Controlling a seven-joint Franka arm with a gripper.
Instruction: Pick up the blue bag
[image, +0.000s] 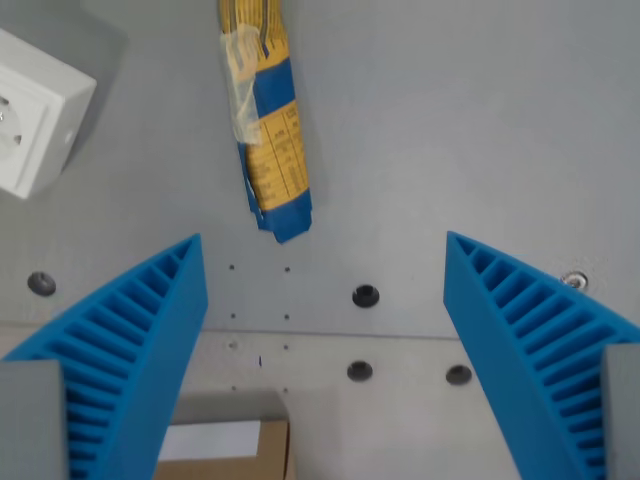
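Note:
The blue bag (268, 120), blue and yellow with a clear plastic patch, lies lengthwise on the grey surface in the upper middle of the wrist view. Its lower end stops just above my fingertips' height. My gripper (325, 240) hovers open below it, with two ribbed blue fingers (140, 340) spread wide at the wrist view's left and right. Nothing sits between them, and the bag lies a little left of the gap's centre.
A white socket box (35, 110) sits at the wrist view's upper left. Several dark screw holes (366, 296) dot the grey plate (450, 120). A brown cardboard piece (225, 450) shows at the bottom edge.

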